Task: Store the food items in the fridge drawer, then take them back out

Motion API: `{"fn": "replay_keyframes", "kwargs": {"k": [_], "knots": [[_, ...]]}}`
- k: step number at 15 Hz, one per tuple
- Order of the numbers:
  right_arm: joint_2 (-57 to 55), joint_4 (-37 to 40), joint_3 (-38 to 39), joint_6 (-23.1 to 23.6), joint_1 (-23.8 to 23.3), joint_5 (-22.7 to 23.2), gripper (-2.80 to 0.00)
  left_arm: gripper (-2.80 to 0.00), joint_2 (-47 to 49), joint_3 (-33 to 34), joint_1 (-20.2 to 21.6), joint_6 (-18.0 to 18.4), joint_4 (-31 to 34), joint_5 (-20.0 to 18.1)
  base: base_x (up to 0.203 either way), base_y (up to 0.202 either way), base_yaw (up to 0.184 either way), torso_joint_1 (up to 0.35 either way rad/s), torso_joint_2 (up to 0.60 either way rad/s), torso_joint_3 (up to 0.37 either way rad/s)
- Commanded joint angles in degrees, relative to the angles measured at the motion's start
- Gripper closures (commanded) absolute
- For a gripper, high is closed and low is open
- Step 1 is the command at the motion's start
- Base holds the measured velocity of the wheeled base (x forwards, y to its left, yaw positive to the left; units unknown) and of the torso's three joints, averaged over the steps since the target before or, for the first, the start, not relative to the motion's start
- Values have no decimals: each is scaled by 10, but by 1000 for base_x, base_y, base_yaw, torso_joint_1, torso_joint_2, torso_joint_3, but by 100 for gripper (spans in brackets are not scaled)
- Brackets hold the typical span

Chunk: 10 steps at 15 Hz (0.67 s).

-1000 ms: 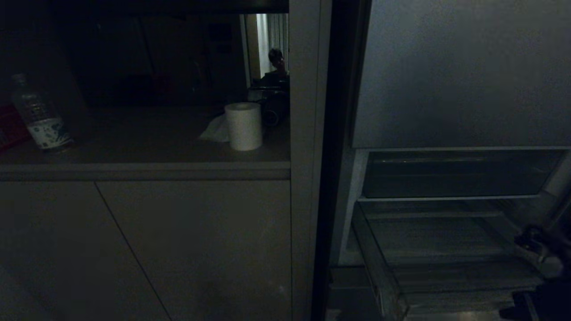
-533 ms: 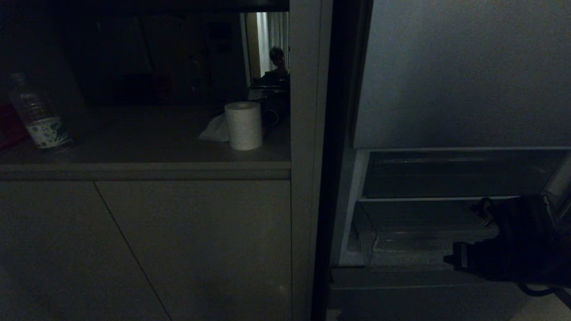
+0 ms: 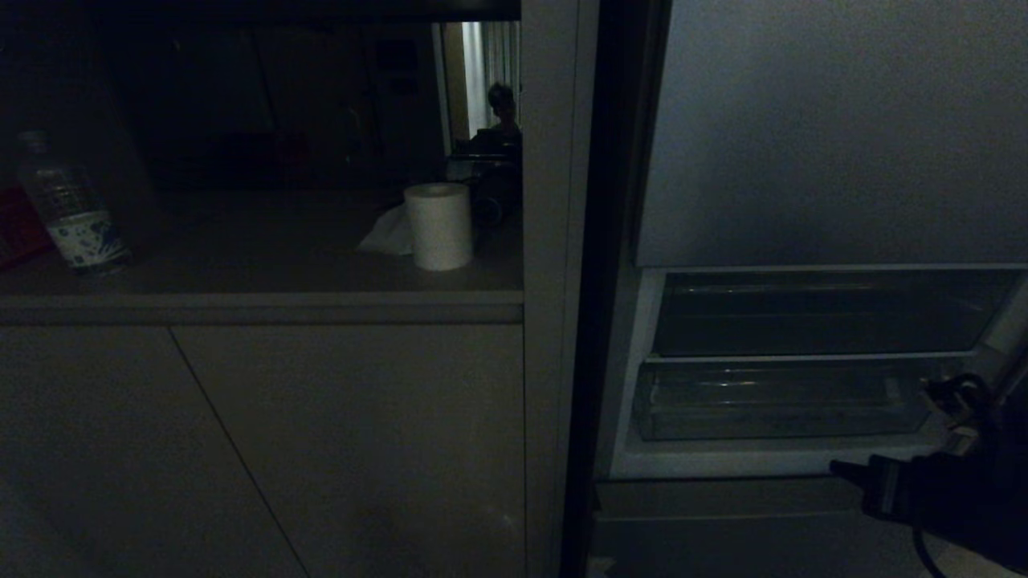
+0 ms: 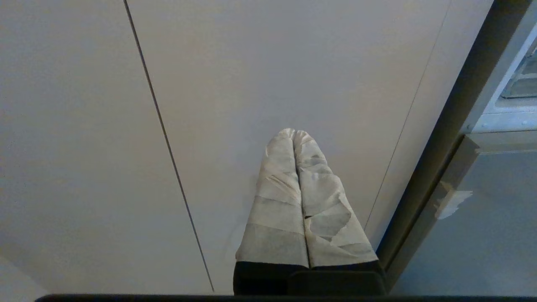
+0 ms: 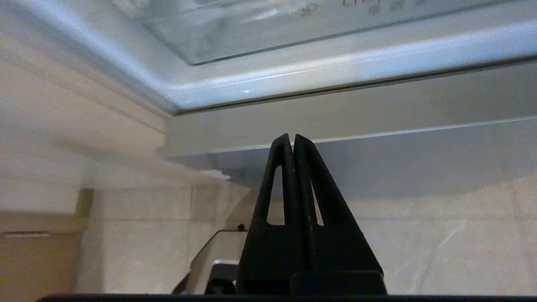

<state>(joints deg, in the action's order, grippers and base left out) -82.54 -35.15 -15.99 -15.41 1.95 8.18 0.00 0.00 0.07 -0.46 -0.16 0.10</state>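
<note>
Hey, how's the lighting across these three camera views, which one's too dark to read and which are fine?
Head view: very dim, the fridge drawer and the right gripper are only dark shapes, brightest spot a lit doorway far behind the paper roll. Left wrist view: evenly lit, the left gripper sharp against a pale cabinet. Right wrist view: well lit, glare streaks on the fridge trim.

fridge drawer [image 3: 783, 399] pushed in (was pulled out), right pincer [image 3: 839, 468] moved

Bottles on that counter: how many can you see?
1: a clear water bottle stands at the counter's far left, away from the paper roll. Darkness behind may hide others.
</note>
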Motion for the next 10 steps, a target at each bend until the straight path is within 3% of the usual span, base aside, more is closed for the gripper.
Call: {"fn": "replay_keyframes", "kwargs": {"k": [1,7,10], "knots": [[146,31,18,10,1,0,0,0,1,0,0,0,0,0,0,0,0,0,0,0],[576,300,22,71,-1,-16,0,0,0,0,0,0,0,0,0,0,0,0,0,0],[745,392,78,146,-8,-75,0,0,0,0,0,0,0,0,0,0,0,0,0,0]]}}
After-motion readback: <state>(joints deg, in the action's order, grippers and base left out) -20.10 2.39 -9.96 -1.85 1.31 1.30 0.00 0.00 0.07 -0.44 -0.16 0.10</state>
